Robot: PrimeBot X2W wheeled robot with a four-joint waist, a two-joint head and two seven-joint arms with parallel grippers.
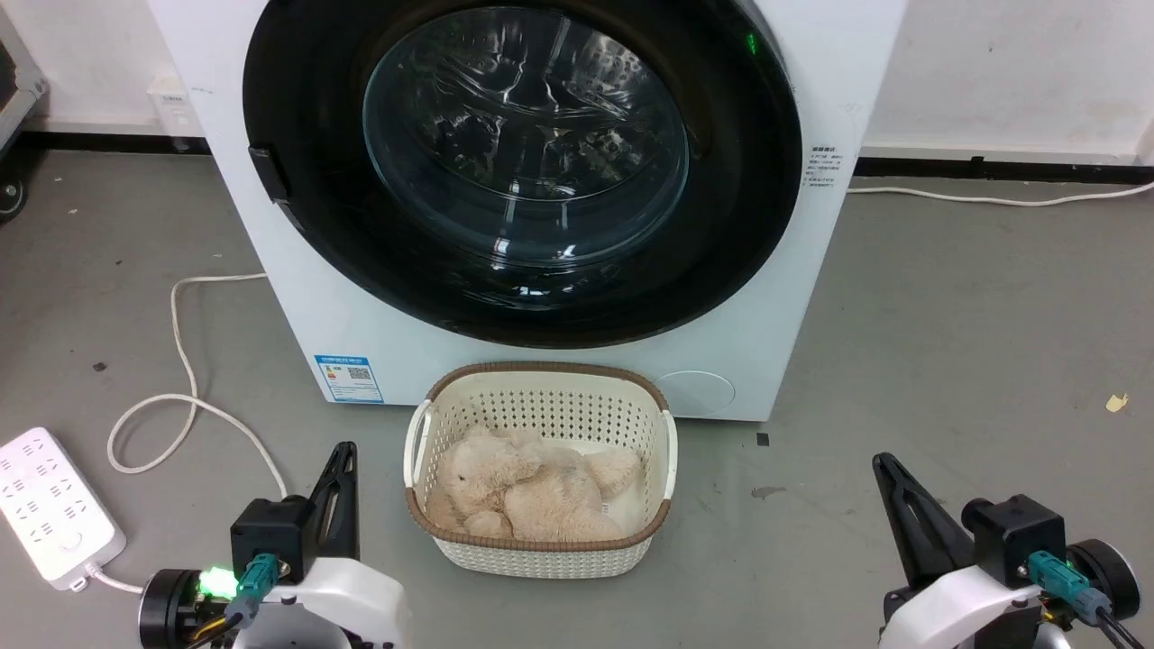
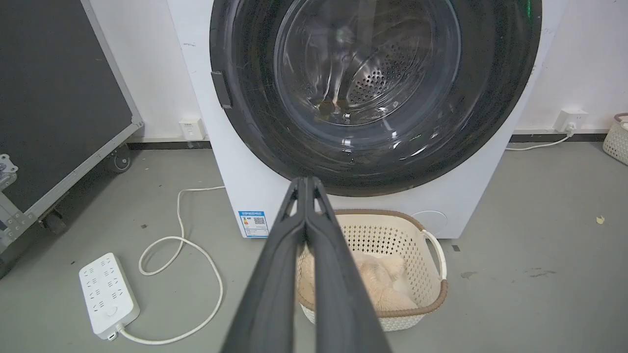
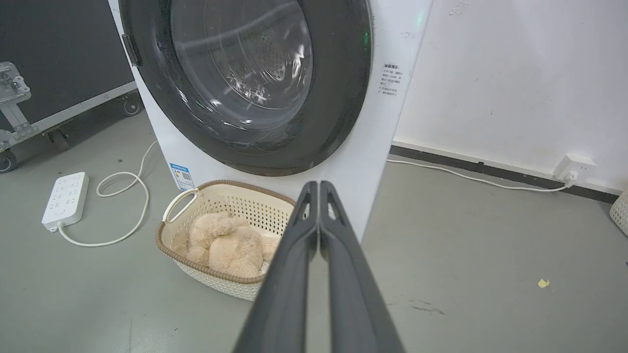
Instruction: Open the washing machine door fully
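Head view: door (closed) well beyond left tool.

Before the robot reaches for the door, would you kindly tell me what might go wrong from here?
1. The cream perforated basket holding a beige plush toy sits right before the white washing machine; rolling closer may bump it.
2. The small dark tab on the left edge of the glossy black round door is narrow; the shut left gripper could slip off.
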